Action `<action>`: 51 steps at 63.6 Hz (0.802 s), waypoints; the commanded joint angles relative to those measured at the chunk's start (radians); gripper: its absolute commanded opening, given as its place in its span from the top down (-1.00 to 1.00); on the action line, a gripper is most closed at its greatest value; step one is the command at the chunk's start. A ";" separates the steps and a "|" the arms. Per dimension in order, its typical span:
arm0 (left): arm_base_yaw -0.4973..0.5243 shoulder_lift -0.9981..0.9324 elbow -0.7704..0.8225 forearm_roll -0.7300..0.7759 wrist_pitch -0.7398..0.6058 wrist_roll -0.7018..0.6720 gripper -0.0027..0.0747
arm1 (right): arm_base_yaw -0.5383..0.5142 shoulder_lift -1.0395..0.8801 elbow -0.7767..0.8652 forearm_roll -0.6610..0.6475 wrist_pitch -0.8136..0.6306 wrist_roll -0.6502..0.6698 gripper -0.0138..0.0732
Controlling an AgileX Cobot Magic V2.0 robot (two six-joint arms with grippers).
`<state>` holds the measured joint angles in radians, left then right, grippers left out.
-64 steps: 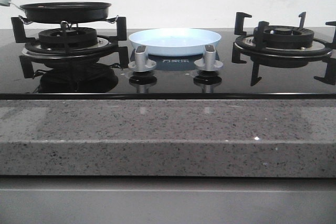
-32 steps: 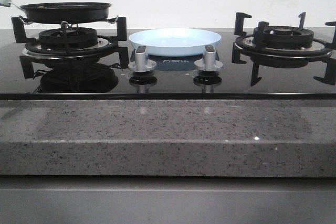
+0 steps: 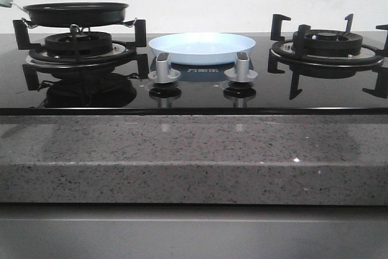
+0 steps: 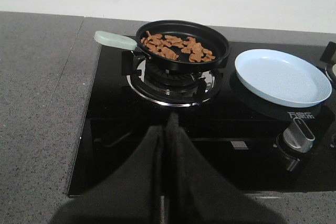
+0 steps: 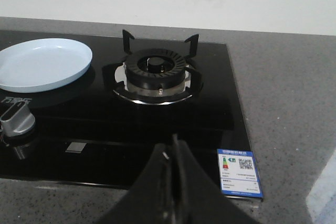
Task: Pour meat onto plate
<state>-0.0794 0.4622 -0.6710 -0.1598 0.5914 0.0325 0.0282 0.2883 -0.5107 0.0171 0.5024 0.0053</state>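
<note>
2 burners sit on a glossy black glass gas hob [image 3: 194, 92], set into a speckled grey stone tabletop [image 3: 194, 150]. On the left burner [image 4: 170, 80] rests a black frying pan [image 4: 218, 51]; the right burner [image 5: 156, 72] is bare. Between them, touching neither, lies the plate [image 4: 281, 77], pale blue-white, shallow and empty, just behind 2 silver knobs [image 3: 165, 68]. The meat [image 4: 176, 47] is a loose heap of small orange-brown pieces inside the pan. It will likely slide freely once the pan tips, so a slow tilt over the plate seems wise. The pan looks rigid and fairly light; its pale green handle [image 4: 114, 39], pointing away from the plate, is the natural place to grip. The left pincer [image 4: 167, 129] and right pincer [image 5: 176, 153] are both clenched with fingers pressed together, holding nothing, hovering over the hob's front edge.
</note>
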 commanded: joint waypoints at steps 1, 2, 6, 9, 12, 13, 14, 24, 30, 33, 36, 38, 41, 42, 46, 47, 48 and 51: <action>0.002 0.035 -0.034 -0.017 -0.071 -0.008 0.98 | 0.001 0.019 -0.015 -0.001 -0.062 -0.005 0.84; 0.002 0.038 -0.034 -0.017 -0.071 -0.008 0.98 | 0.001 0.019 -0.015 -0.001 -0.056 -0.005 0.83; 0.002 0.051 -0.034 -0.017 -0.071 -0.008 0.98 | 0.001 0.019 -0.015 -0.001 -0.027 -0.005 0.80; 0.002 0.063 -0.034 -0.017 -0.071 -0.008 0.93 | 0.001 0.020 -0.015 -0.001 -0.010 -0.005 0.71; 0.002 0.076 -0.034 -0.009 -0.071 -0.008 0.80 | 0.001 0.022 -0.015 -0.001 0.004 -0.005 0.54; 0.002 0.079 -0.034 -0.007 -0.071 -0.008 0.72 | 0.001 0.023 -0.015 -0.001 0.010 -0.005 0.44; 0.002 0.082 -0.034 -0.004 -0.071 -0.008 0.66 | 0.001 0.024 -0.015 -0.001 0.014 -0.005 0.38; 0.002 0.093 -0.034 0.016 -0.072 -0.008 -0.18 | 0.002 0.054 -0.020 0.020 0.037 -0.005 -0.38; 0.002 0.095 -0.034 0.016 -0.073 -0.008 -0.30 | 0.005 0.096 -0.042 0.068 0.059 -0.005 -0.43; 0.002 0.095 -0.034 0.016 -0.073 -0.008 -0.29 | 0.005 0.132 -0.069 0.092 0.092 -0.005 -0.43; 0.002 0.095 -0.034 0.016 -0.073 -0.008 -0.28 | 0.005 0.172 -0.099 0.114 0.126 -0.014 -0.43; 0.002 0.095 -0.034 0.016 -0.073 -0.008 -0.25 | 0.005 0.203 -0.122 0.134 0.151 -0.024 -0.43; 0.002 0.095 -0.034 0.016 -0.073 -0.008 -0.23 | 0.005 0.250 -0.156 0.169 0.185 -0.050 -0.43; 0.002 0.095 -0.034 0.016 -0.073 -0.008 -0.22 | 0.005 0.271 -0.173 0.188 0.199 -0.066 -0.43; 0.002 0.095 -0.034 0.016 -0.073 -0.008 -0.20 | 0.005 0.338 -0.222 0.255 0.244 -0.113 -0.43; 0.002 0.095 -0.034 0.016 -0.073 -0.008 -0.20 | 0.005 0.354 -0.232 0.269 0.254 -0.125 -0.43; 0.002 0.095 -0.034 0.016 -0.073 -0.008 -0.20 | 0.005 0.377 -0.249 0.292 0.268 -0.143 -0.43; 0.002 0.095 -0.034 0.016 -0.073 -0.008 -0.20 | 0.005 0.423 -0.282 0.335 0.294 -0.180 -0.43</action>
<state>-0.0794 0.5450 -0.6710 -0.1382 0.5914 0.0325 0.0286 0.6316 -0.7097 0.2531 0.8040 -0.1000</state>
